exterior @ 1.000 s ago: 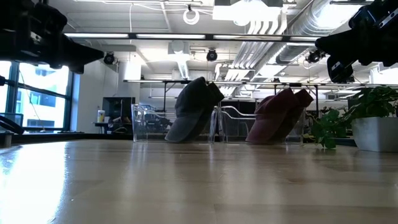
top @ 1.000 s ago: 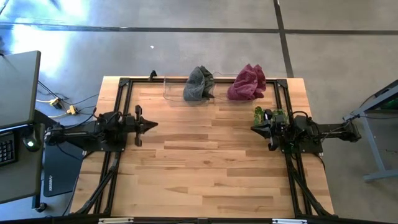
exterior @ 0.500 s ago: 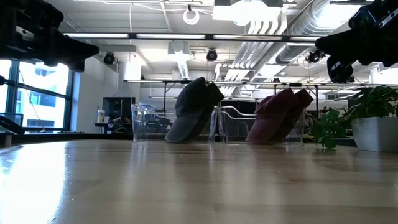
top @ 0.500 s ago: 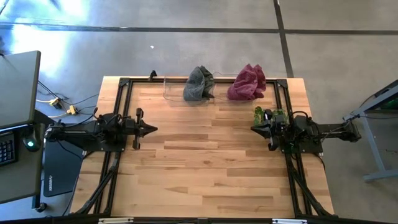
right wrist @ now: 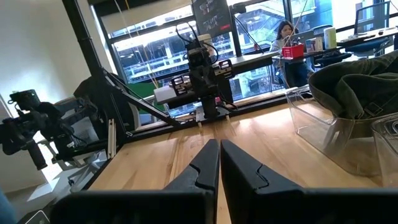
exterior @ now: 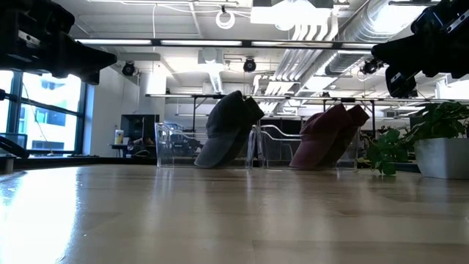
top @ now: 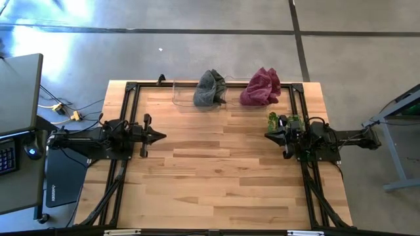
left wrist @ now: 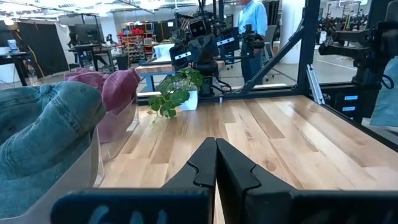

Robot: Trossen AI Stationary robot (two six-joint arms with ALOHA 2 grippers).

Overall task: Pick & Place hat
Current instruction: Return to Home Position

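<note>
Wood-plank desk (top: 216, 170) seen from overhead, and both caps are in their bins. Gray cap (top: 209, 88) sits in the left bin (top: 178, 98), upper middle of the high frame, with its crown heaped above the clear wall. Just to its right the red cap (top: 260, 86) sits in the right bin (exterior: 275, 150), also rising over the rim. The two bins stand side by side along the desk's upper edge; in the low view both caps lean the same way at mid-frame.

Over to the arms. Left arm (top: 105, 139) lies at the left edge of the high frame at mid-height, pointing toward the centre and well apart from the bins. Left jaws are pressed together: its wrist view shows the dark fingers (left wrist: 202, 165) meeting with nothing between them. Right arm (top: 318, 139) mirrors it at the right edge, right jaws likewise together, fingers (right wrist: 205, 168) flush and empty. A small potted plant (top: 273, 120) stands just beside the right arm's tip. In the low view both arms hang in the upper corners, clear of the desk top.
</note>
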